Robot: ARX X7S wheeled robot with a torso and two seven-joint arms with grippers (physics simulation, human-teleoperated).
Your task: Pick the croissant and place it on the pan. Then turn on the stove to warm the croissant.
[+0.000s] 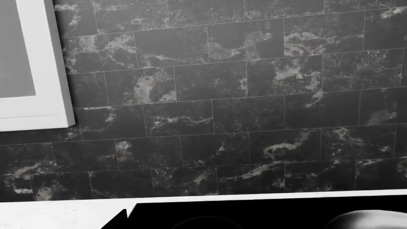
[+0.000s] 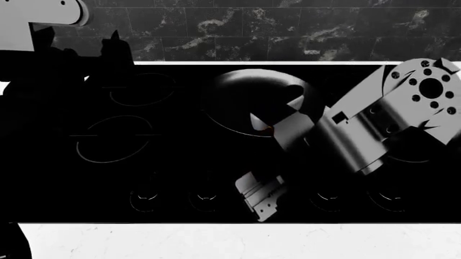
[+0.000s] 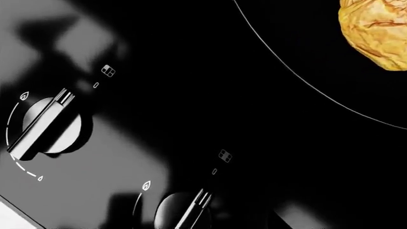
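The croissant [image 3: 376, 32], golden and glossy, lies in the black pan [image 3: 330, 62]. In the head view the pan [image 2: 238, 91] sits on the stove [image 2: 180, 156], and my right arm hides nearly all of the croissant. My right gripper [image 2: 259, 197] hangs low over the row of controls, above the middle one, with its fingers apart and empty. Two knobs [image 3: 45, 126] [image 3: 184, 212] show close below in the right wrist view. My left gripper [image 2: 114, 40] is raised at the stove's back left; its jaws are too dark to read.
A dark marbled tile wall [image 1: 241, 95] runs behind the stove, with a white frame [image 1: 54, 71] on it. White countertop [image 2: 238, 240] lies along the stove's front edge. Other knobs [image 2: 144, 198] [image 2: 381, 198] flank the right gripper.
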